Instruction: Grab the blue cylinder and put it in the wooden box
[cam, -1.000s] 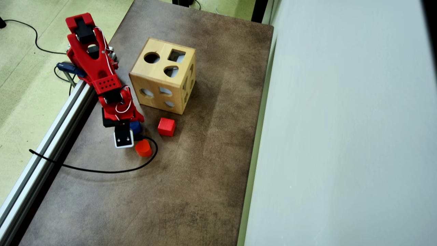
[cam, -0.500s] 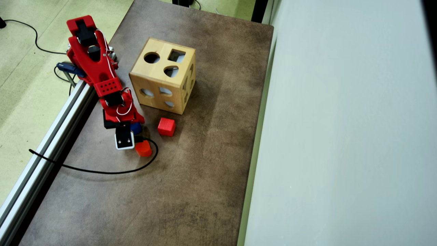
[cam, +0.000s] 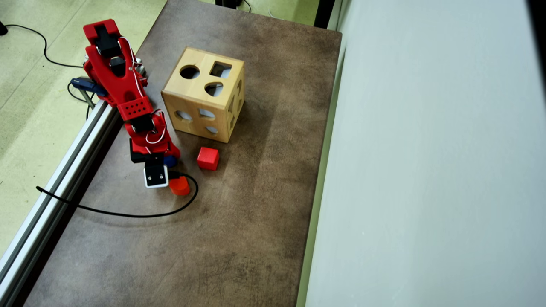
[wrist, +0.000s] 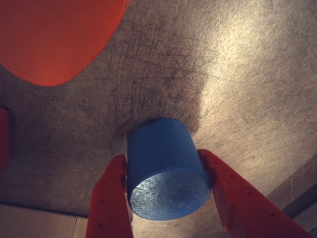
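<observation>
The blue cylinder (wrist: 166,173) stands between my two red fingers in the wrist view, its flat round top facing the camera. My gripper (wrist: 162,154) is shut on it, with both fingers against its sides, low over the brown table. In the overhead view only a sliver of the blue cylinder (cam: 171,161) shows under my gripper (cam: 168,160). The wooden box (cam: 204,91), a light-wood cube with round, square and rounded cut-outs, stands just beyond and to the right of the gripper in the overhead view.
An orange block (cam: 179,186) lies just below the gripper and fills the wrist view's top left (wrist: 54,34). A red cube (cam: 208,158) sits right of the gripper, in front of the box. A black cable (cam: 128,214) loops across the table. A metal rail (cam: 64,162) runs along the left edge.
</observation>
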Robot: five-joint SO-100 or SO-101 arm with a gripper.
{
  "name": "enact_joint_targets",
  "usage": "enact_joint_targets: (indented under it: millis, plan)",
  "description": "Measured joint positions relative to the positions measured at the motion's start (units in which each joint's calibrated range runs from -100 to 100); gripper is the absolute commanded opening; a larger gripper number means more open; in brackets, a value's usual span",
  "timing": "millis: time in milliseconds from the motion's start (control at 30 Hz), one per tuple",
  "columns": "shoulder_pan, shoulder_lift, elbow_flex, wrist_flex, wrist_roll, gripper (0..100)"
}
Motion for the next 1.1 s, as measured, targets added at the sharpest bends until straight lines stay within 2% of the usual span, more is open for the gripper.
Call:
enact_joint_targets:
  millis: [267, 633, 800, 933, 1100]
  plan:
    - [0.00, 0.00, 0.00, 0.00, 0.00, 2]
    - [0.00, -1.19, 0.00, 0.08, -0.05, 1]
    - [0.00, -8.22, 0.00, 0.16, -3.22, 1]
    - [0.00, -13.22, 0.00, 3.63, -4.79, 1]
    - [0.00, -20.68, 0.00, 13.16, -5.03, 1]
